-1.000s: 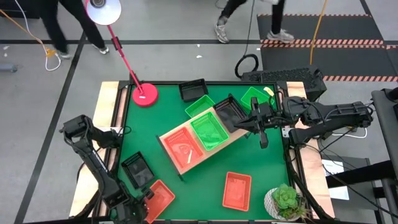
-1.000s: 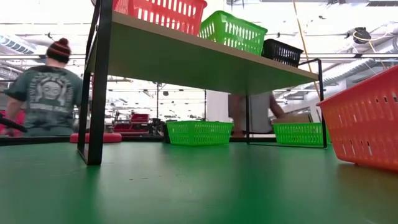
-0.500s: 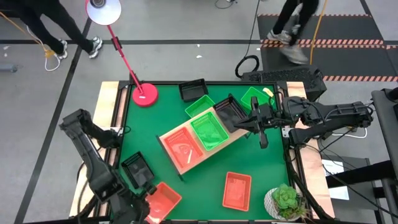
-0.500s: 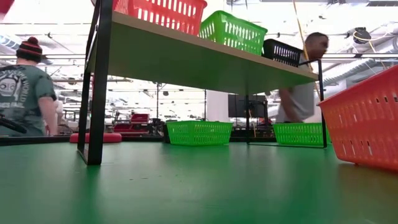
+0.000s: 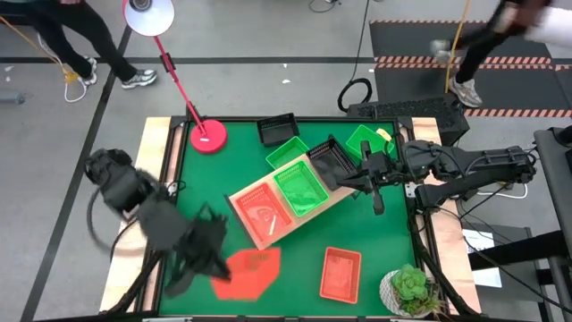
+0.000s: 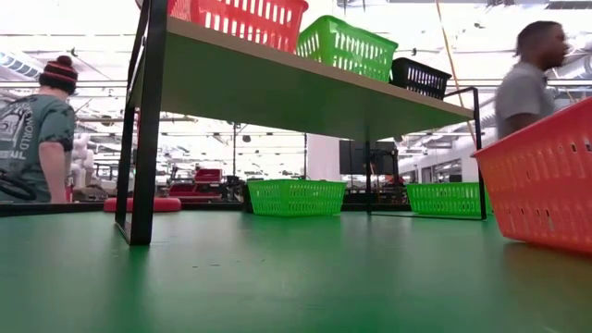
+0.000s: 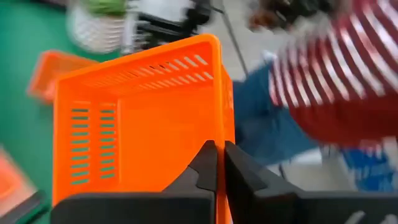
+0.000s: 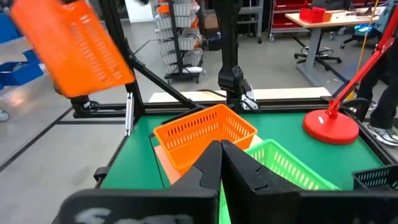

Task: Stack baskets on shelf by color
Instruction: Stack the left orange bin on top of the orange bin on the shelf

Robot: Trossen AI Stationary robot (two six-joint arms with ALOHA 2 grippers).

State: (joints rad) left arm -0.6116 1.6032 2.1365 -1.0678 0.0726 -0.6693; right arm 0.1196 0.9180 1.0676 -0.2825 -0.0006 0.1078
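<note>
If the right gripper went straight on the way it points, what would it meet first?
Probably the green basket on the shelf, just ahead of the right gripper; depth is unclear.

A robotics lab or workshop: grey taped floor (image 5: 268,36) with hazard striping (image 5: 465,61) upper right, wire racks (image 8: 177,31) and workbenches (image 8: 323,22) behind, people (image 6: 37,129) walking past.

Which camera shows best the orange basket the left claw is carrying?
The left wrist view: the orange basket fills it, its wall pinched by the left claw. High view shows a blur; right wrist shows it airborne, far off; low view misses it.
</note>
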